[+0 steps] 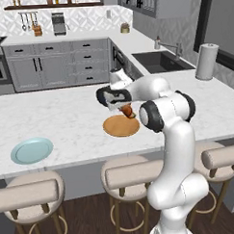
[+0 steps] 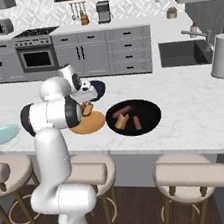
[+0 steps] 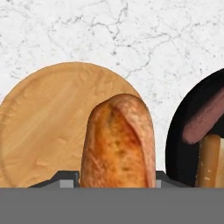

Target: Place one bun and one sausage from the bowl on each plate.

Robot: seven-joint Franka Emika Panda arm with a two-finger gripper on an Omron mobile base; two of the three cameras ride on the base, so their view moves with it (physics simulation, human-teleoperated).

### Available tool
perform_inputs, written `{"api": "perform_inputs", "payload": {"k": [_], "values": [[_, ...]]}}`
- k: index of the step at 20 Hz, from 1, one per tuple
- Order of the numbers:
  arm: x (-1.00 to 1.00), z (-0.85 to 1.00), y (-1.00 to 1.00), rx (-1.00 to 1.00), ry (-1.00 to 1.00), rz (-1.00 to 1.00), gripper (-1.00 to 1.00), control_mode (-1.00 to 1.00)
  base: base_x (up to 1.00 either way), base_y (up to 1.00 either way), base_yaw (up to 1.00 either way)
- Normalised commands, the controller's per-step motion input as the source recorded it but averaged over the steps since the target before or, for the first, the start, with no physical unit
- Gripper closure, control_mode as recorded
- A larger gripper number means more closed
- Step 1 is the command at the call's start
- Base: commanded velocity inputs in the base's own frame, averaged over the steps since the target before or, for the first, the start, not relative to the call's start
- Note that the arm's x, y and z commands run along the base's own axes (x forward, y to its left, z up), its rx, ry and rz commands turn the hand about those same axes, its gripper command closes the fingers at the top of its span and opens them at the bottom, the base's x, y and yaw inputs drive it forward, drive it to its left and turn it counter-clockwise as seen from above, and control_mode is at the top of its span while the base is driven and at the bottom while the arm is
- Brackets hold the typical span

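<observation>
So the gripper [image 3: 116, 186] is clamped on a bun [image 3: 117, 142], one dark finger on each side of it, and the bun sticks straight out ahead of the fingertips. In the left base view the gripper [image 1: 124, 109] hangs just over the far edge of the orange-brown plate [image 1: 120, 127] with the bun [image 1: 127, 111] dangling off it, not touching the plate as far as I can tell.

The bun is a longish roll, golden-brown crust with darker toasted patches down the middle and a paler edge along one side.

Directly under and past the gripper is the wooden-looking plate [image 3: 48, 122], bare on top. Off to the gripper's other side in the hand view sits the black bowl [image 3: 183, 135], with a reddish sausage [image 3: 203, 120] and another bun [image 3: 211, 159] in it. In the right base view the bowl [image 2: 151, 109] lies just beside the plate [image 2: 88, 125], rims close but apart, and holds a couple of sausages [image 2: 137, 123] plus a bun [image 2: 121, 122].

The pale blue-green plate [image 1: 31, 150] is well away from the gripper, near the counter's front edge. A dark blue bowl [image 2: 96, 89] sits just behind the gripper. Plenty of open marble countertop [image 1: 66, 116] around the plate on the far side, and a paper towel roll [image 1: 206, 61] stands well off by the sink.
</observation>
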Motion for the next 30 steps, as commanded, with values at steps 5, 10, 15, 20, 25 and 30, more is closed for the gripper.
{"api": "perform_inputs", "payload": {"k": [5, 10, 15, 20, 25, 30], "values": [[-0.10, -0.44, -0.06, 0.00, 0.00, -0.04, 1.00, -1.00, 0.00, 0.00, 0.00], [-0.01, -0.30, 0.00, 0.00, 0.00, -0.03, 1.00, -1.00, 0.00, 0.00, 0.00], [0.01, -0.23, -0.05, 0.00, 0.00, 0.00, 1.00, -1.00, 0.00, 0.00, 0.00], [0.02, -0.11, -0.10, 0.00, -0.01, 0.00, 1.00, -1.00, 0.00, 0.00, 0.00], [0.17, 0.00, -0.10, 0.00, 0.00, 0.00, 1.00, -1.00, 0.00, 0.00, 0.00], [0.22, -0.07, 0.00, 0.00, -0.03, 0.00, 1.00, -1.00, 0.00, 0.00, 0.00]]}}
